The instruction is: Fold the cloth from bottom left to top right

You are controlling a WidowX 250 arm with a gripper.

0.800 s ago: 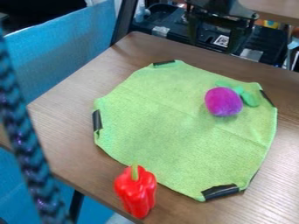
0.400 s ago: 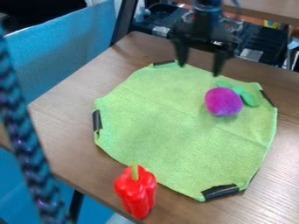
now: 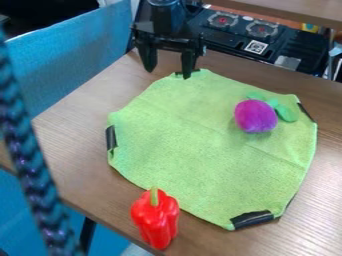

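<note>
black gripper (image 3: 168, 73) spread, nothing btwn its fingers; green cloth (image 3: 194, 150) prob. soft, light & floppy, best pinched by black tape (image 3: 111, 138) at left.

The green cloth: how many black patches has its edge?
4: a top patch, a left patch, an upper-right patch and a bottom-right patch. Any underneath would be hidden.

A brown wood-grained table (image 3: 80, 125) stood with a dark leg (image 3: 87, 234) below it and a pale sheen across its right side. Blue fabric (image 3: 73, 65) stretched along the left. Past the table's far edge sat black equipment (image 3: 300, 54) bearing a square code (image 3: 256, 47), with another wooden surface (image 3: 300, 7) behind.
</note>
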